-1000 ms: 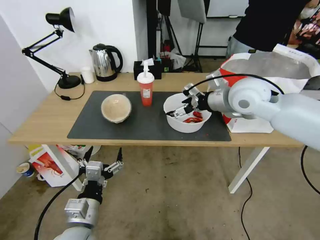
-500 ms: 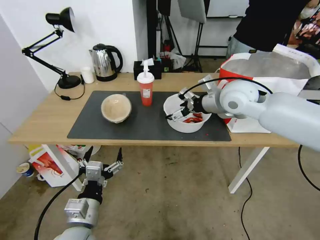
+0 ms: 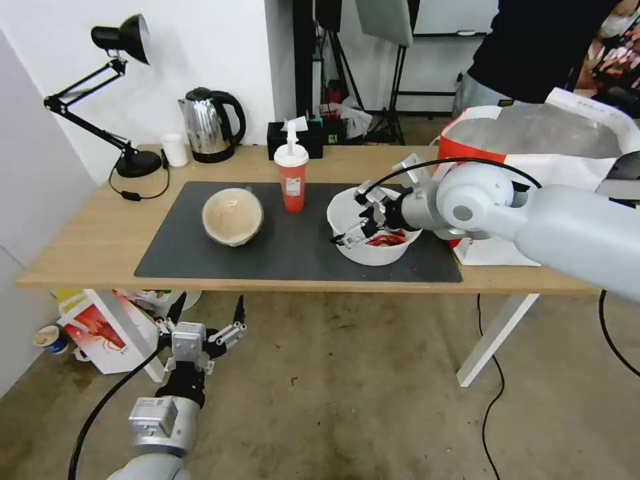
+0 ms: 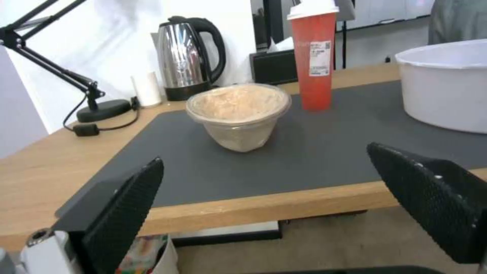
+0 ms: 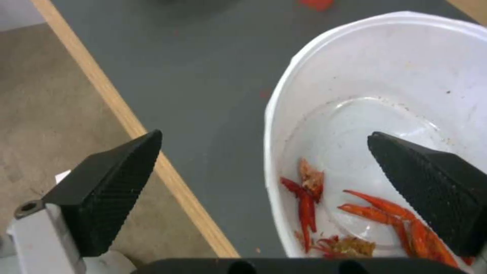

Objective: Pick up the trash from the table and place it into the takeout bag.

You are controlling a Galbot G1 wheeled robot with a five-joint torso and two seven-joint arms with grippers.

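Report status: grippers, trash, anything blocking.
Right gripper open, straddling the large white plastic bowl's near rim. Left gripper open, parked in front of the light-wood table. Nothing bagged; no obstruction seen.

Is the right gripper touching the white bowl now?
Apart. In the right wrist view, the open right gripper straddles the white bowl rim, with gaps beside both fingers.

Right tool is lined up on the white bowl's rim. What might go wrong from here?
1. The right tool is open astride the white bowl's near rim, one finger inside, one outside. A one-sided rim pinch may tip it and spill the red scraps.
2. The bowl sits near the table edge; a nudge could push it off.
3. The takeout bag is close beside the right arm, which might snag it.
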